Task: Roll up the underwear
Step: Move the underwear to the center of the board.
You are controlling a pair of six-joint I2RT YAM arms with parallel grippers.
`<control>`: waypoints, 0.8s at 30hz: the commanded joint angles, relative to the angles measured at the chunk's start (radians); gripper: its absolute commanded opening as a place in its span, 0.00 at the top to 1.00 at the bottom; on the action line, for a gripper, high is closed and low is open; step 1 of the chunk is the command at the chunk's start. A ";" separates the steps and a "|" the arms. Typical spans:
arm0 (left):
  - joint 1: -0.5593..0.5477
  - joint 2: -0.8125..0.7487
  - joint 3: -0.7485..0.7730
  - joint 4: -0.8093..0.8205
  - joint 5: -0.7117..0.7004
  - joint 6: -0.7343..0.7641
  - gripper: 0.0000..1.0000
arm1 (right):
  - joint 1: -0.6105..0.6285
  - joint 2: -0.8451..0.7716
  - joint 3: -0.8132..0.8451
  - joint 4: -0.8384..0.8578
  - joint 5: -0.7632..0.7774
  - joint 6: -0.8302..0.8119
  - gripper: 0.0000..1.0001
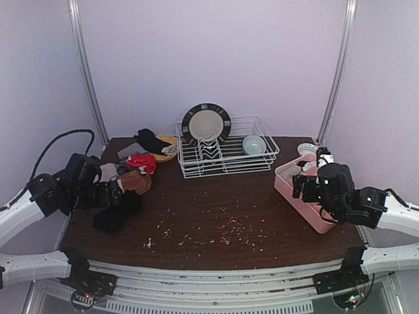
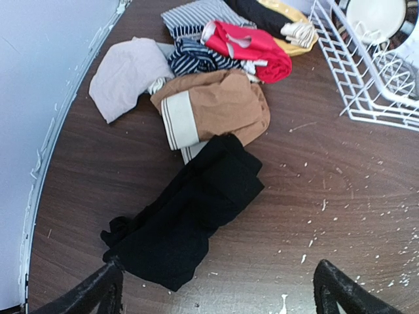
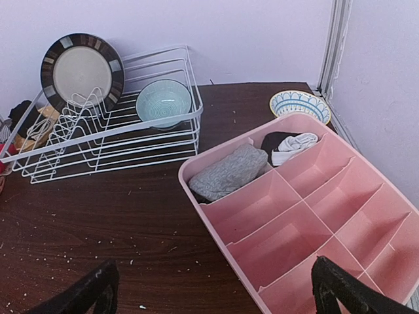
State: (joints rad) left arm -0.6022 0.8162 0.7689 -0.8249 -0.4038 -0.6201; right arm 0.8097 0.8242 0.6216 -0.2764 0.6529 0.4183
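A pile of underwear lies at the table's back left. In the left wrist view the black piece (image 2: 190, 212) lies flat and crumpled nearest me, with the brown one with pale lining (image 2: 213, 108), the red one (image 2: 252, 49), a beige one (image 2: 124, 75) and a striped one (image 2: 196, 55) behind it. My left gripper (image 2: 219, 291) is open and empty, just above the black piece's near end (image 1: 118, 212). My right gripper (image 3: 209, 291) is open and empty over the near corner of the pink tray (image 3: 327, 242), which holds a rolled grey piece (image 3: 229, 171) and a black-and-white one (image 3: 288, 145).
A white wire dish rack (image 1: 226, 154) with a plate (image 1: 206, 123) and a teal bowl (image 1: 254, 144) stands at the back middle. A patterned bowl (image 3: 300, 103) sits behind the tray. A yellow dish (image 1: 167, 149) holds more garments. Crumbs litter the brown table (image 1: 216, 222).
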 commanded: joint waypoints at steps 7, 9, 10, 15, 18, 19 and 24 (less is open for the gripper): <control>0.002 -0.128 -0.034 0.024 -0.132 -0.115 0.02 | -0.003 -0.031 -0.012 0.070 -0.070 -0.033 0.00; 0.002 -0.150 -0.051 0.053 -0.073 -0.068 0.02 | -0.002 -0.030 0.006 0.053 -0.144 -0.059 0.00; 0.002 -0.149 -0.060 0.083 -0.023 -0.028 0.02 | -0.003 -0.025 0.014 0.040 -0.169 -0.058 0.00; 0.001 0.073 -0.062 0.113 0.167 -0.013 0.02 | 0.006 0.024 0.032 0.006 -0.271 -0.037 0.00; -0.004 0.206 -0.066 0.108 0.175 -0.036 0.09 | 0.017 0.043 0.022 0.016 -0.290 -0.020 0.01; -0.005 0.232 -0.073 0.116 0.169 -0.041 0.11 | 0.019 0.049 0.017 0.019 -0.295 -0.015 0.01; -0.004 0.319 -0.088 0.155 0.071 -0.040 0.12 | 0.032 0.063 0.001 0.044 -0.317 -0.005 0.02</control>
State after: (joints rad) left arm -0.6041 1.0996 0.6746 -0.7212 -0.2695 -0.6556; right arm 0.8288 0.8810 0.6350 -0.2413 0.3714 0.3973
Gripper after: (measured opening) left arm 0.865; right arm 0.985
